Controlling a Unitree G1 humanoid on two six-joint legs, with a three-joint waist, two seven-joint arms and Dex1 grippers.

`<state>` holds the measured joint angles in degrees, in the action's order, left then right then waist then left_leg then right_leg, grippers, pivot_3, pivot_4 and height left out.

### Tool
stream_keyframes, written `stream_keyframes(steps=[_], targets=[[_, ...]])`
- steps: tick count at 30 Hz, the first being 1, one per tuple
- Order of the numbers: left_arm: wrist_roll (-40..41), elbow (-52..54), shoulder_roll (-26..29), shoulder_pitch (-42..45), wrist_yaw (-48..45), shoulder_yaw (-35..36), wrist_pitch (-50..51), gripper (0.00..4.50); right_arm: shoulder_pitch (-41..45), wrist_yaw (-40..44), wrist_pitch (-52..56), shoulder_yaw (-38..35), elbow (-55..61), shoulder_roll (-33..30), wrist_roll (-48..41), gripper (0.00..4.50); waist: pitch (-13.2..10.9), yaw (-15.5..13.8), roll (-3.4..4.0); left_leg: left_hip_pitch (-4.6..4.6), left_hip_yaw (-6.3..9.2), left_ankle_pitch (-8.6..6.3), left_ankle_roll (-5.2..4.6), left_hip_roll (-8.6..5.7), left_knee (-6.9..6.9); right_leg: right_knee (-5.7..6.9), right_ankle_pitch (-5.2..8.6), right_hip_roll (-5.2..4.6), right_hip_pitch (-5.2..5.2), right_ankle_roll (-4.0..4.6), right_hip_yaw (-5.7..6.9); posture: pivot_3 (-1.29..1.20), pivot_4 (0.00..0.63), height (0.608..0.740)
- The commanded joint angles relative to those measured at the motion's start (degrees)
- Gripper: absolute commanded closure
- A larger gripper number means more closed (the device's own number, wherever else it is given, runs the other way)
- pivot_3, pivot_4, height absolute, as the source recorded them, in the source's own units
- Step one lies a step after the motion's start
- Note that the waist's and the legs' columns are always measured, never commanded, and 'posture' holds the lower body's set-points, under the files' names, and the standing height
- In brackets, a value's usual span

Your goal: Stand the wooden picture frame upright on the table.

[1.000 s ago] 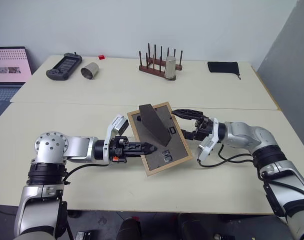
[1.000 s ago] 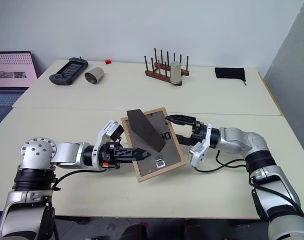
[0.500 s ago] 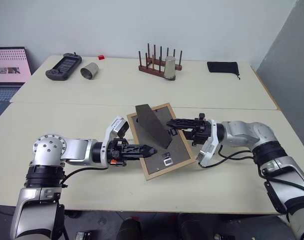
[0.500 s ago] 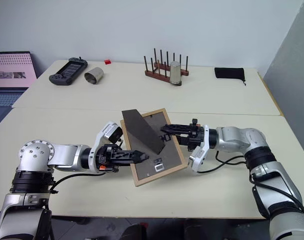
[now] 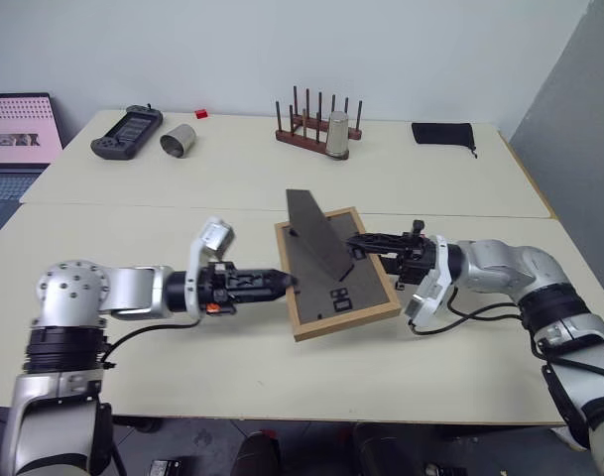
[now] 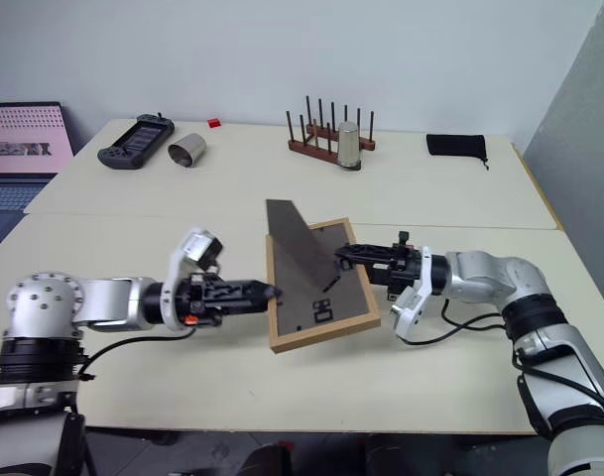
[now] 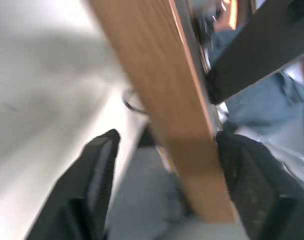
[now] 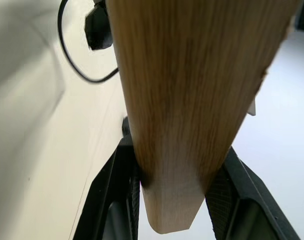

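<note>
Here the right tool (image 8: pixel 171 200) pinches the wooden picture frame (image 5: pixel 336 288); the left tool (image 7: pixel 161 165) stands spread around it.

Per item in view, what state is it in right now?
wooden picture frame: back up, tilted, stand folded out, not upright yet
left tool: open, at the frame's left edge
right tool: shut on the frame's right edge
metal cup: on its side
laptop: screen lit
</note>
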<state>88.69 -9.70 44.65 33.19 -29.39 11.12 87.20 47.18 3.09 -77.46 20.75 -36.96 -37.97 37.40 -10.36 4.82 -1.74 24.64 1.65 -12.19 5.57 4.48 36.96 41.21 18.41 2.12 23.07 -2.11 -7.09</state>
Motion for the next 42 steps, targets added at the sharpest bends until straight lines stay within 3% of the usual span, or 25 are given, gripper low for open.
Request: stream_keyframes(steps=[1, 4, 6, 12, 16, 19, 25, 32, 33, 37, 42], targets=[[-5.62, 7.23, 3.00, -1.19, -1.88, 3.48, -5.29, 0.08, -1.50, 10.98, 8.28, 3.29, 1.26, 0.05, -18.39, 3.13, 0.00, 0.06, 0.00, 0.00, 0.00, 0.00, 0.00, 0.01, 0.00, 0.00, 0.00, 0.00, 0.00, 0.00, 0.01, 0.00, 0.150, 0.740], [-16.54, 16.53, 4.56, -3.19, -1.69, 1.93, -14.61, 0.00, -5.22, 27.78, 28.25, 3.51, 7.11, 2.78, -39.77, 3.14, 0.00, 0.01, 0.00, -0.02, 0.00, 0.01, 0.02, 0.02, -0.01, -0.04, 0.00, -0.02, -0.08, 0.00, 0.01, 0.00, 0.150, 0.740], [-25.12, 20.98, 4.49, -4.69, -0.48, 0.14, -21.97, 0.00, -6.22, 34.82, 40.52, 1.61, 11.33, 4.83, -48.71, 3.14, -0.03, -0.14, 0.05, -0.23, 0.03, 0.02, 0.03, 0.08, -0.01, -0.12, 0.00, -0.04, -0.43, 0.01, 0.08, 0.00, 0.150, 0.740], [-45.90, 28.70, 3.14, -11.46, 1.33, -4.11, -40.63, 0.00, -5.99, 44.56, 74.23, -2.93, 19.20, 9.89, -63.90, 3.14, -0.05, -0.32, 0.08, -0.69, -0.04, -0.11, -0.17, 0.07, -0.12, -0.32, 0.01, -0.02, -0.85, 0.01, 0.06, 0.00, 0.150, 0.740], [-50.32, 30.94, 0.72, -13.88, 2.48, -4.09, -44.52, 0.00, -3.43, 46.97, 94.24, -6.23, 18.24, 12.53, -70.10, 3.14, -0.07, -0.85, 0.10, -0.67, -0.11, -0.12, -0.19, 0.07, -0.13, -0.37, 0.02, -0.01, -0.83, 0.01, 0.03, 0.00, 0.150, 0.740], [-50.51, 32.26, -1.86, -15.21, 3.46, -3.17, -44.44, 0.00, -1.69, 48.30, 100.83, -7.81, 15.15, 14.32, -70.15, 3.14, -0.07, -1.01, 0.10, -0.64, -0.17, -0.14, -0.22, 0.06, -0.13, -0.37, 0.03, 0.00, -0.78, 0.01, -0.01, 0.00, 0.150, 0.740], [-54.66, 36.59, -3.00, -19.48, 2.62, -5.84, -46.41, 0.00, 3.18, 49.23, 102.54, -9.01, 4.05, 17.22, -64.37, 3.14, -0.08, -1.06, 0.13, -0.65, -0.19, -0.22, -0.32, 0.07, -0.16, -0.45, 0.03, 0.05, -0.77, 0.00, -0.04, 0.00, 0.150, 0.740], [-56.76, 35.52, -5.07, -18.79, 2.38, -6.19, -46.75, 0.00, 6.86, 46.89, 104.67, -10.94, -2.28, 19.48, -60.02, 3.14, -0.08, -1.11, 0.12, -0.67, -0.19, -0.22, -0.32, 0.07, -0.14, -0.44, 0.03, 0.05, -0.79, -0.01, -0.03, 0.00, 0.150, 0.740], [-57.17, 35.14, -5.37, -18.43, 2.25, -6.41, -46.90, 0.00, 7.22, 47.15, 104.81, -11.44, -2.47, 19.63, -60.02, 2.45, -0.08, -1.12, 0.12, -0.67, -0.18, -0.22, -0.32, 0.07, -0.14, -0.43, 0.03, 0.06, -0.79, -0.01, -0.03, 0.00, 0.150, 0.740], [-58.18, 33.35, -5.93, -17.17, 1.10, -6.47, -47.54, 0.00, 6.61, 46.94, 104.82, -12.50, -0.30, 19.38, -58.56, 1.64, -0.09, -1.13, 0.14, -0.64, -0.19, -0.22, -0.32, 0.07, -0.15, -0.45, 0.03, 0.06, -0.77, -0.01, -0.03, 0.00, 0.150, 0.740], [-58.03, 30.09, -5.50, -15.41, -1.05, -5.27, -46.91, 0.00, -0.10, 46.91, 108.43, -13.76, 11.43, 15.07, -58.44, 0.49, -0.10, -1.32, 0.15, -0.61, -0.16, -0.22, -0.32, 0.07, -0.27, -0.51, 0.04, 0.06, -0.75, -0.01, 0.00, 0.00, 0.150, 0.740]])
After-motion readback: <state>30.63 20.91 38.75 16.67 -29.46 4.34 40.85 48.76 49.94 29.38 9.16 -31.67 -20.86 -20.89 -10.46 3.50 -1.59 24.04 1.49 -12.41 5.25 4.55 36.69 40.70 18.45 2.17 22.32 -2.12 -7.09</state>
